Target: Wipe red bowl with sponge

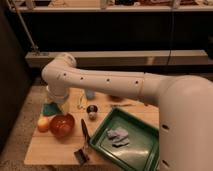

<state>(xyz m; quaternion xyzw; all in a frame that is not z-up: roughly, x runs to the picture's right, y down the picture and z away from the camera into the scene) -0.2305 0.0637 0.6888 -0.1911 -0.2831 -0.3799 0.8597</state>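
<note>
The red bowl [62, 125] stands upright near the front left of the wooden table [50, 150], its glossy inside empty. Just behind it and to its left, the teal sponge [49, 109] hangs above the table, a little clear of the bowl's rim. My gripper [54, 103] points down from the white wrist and is shut on the sponge. The wrist hides most of the gripper.
A small orange-yellow fruit [44, 123] lies against the bowl's left side. A green tray [135, 152] with a pale grey cloth [117, 136] fills the right front. A black-handled tool [84, 137] lies between bowl and tray. A dark round object [91, 111] sits mid-table.
</note>
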